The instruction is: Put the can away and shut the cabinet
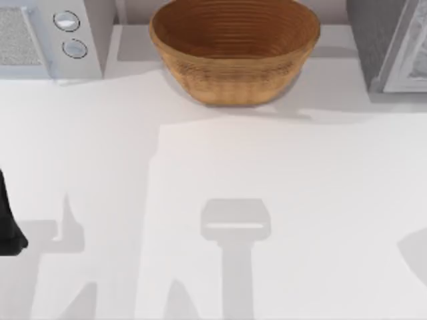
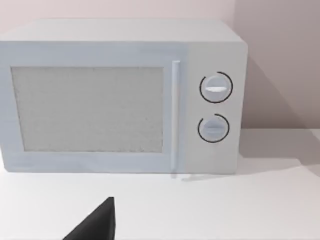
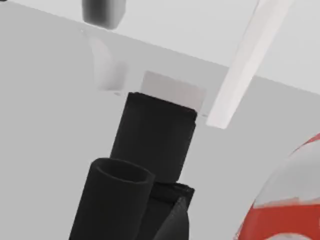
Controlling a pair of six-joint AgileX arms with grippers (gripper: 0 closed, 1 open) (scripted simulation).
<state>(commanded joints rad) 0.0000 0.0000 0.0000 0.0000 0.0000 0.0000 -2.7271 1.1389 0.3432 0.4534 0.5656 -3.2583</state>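
The can [image 3: 292, 200] sits very close to the camera in the right wrist view, showing a red band with white marks. A black part of my right arm [image 3: 150, 165] rises beside it, with a gap between the two. Whether the can is held cannot be told. Behind them are pale grey surfaces and a slanted white bar [image 3: 245, 60]. The grey cabinet [image 1: 387, 47] with a white front stands at the table's far right corner. My left arm [image 1: 10, 230] is parked at the left edge, and a black tip of its gripper [image 2: 95, 227] points toward the microwave.
A large wicker basket [image 1: 233, 57] stands at the back centre. A white microwave [image 1: 53, 40] with two dials is at the back left, its door [image 2: 90, 110] shut. The white table [image 1: 267, 200] stretches across the front, crossed by arm shadows.
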